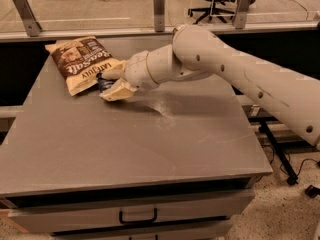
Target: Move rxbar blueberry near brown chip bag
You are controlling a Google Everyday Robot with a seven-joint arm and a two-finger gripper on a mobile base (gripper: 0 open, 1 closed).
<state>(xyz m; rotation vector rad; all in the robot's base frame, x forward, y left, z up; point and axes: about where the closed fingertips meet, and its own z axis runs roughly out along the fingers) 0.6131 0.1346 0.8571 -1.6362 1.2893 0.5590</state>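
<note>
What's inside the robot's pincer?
A dark blue bar peeks out of the pincer, next to the chip bag. The pincer covers most of the bar, so its label is hidden.

rxbar blueberry (104, 82) mostly hidden between the opening fingers (119, 90) of the gripper (103, 86) near the tabletop's (125, 144) far left corner, only a dark sliver showing, its label hidden, arm (260, 84) cut off by the picture's right edge

White "Sea Salt" lettering stands on the brown chip bag (80, 64). Print on the rxbar blueberry (103, 81), being released by the end effector (106, 87) just beside the bag's lower corner, is illegible.
</note>
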